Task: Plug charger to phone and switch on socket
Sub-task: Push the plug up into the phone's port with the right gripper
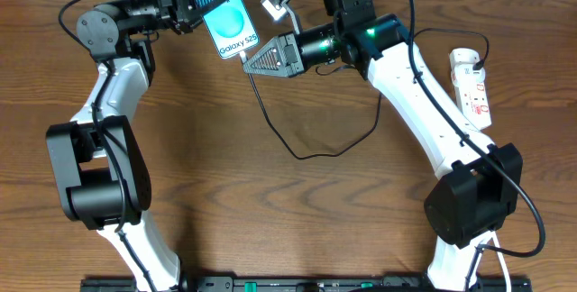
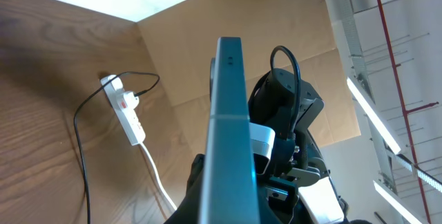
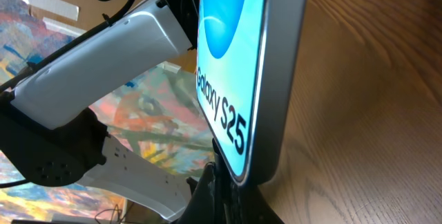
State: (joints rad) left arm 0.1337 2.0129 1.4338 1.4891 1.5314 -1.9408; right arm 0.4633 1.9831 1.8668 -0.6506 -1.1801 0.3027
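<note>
**Overhead view: phone held at the far side, charger end at its lower edge**

Shows the phone (image 1: 225, 13) toward the far side of the counter (image 1: 270, 229), left of middle. Screen lit teal and white, reading "Galaxy S25", with a dark rim around it. Gripped at its upper part by the left fingers (image 1: 206, 2), closed on it. Appears edge-on from the left wrist as a thin grey-teal slab.

Finds the right fingers (image 1: 270, 58) closed just beside the phone's lower end, with the charger (image 1: 297, 152) leading out from their tips. Thin and black, looping across the counter and joining the socket (image 1: 472, 85) at the right edge. White and narrow, with red switch marks and a white cord (image 2: 155, 175) trailing off.

Cannot make out the plug tip: lost among dark shapes under the phone's lower edge in the right wrist view. Cannot tell whether seated in the port or only near it, nor whether the phone's lower corner touches the counter. Switch position too small to read.

Crossing above part of the cable: the right arm (image 1: 424, 121). Filling the right wrist view behind the phone: the white left arm (image 3: 103, 65).
</note>
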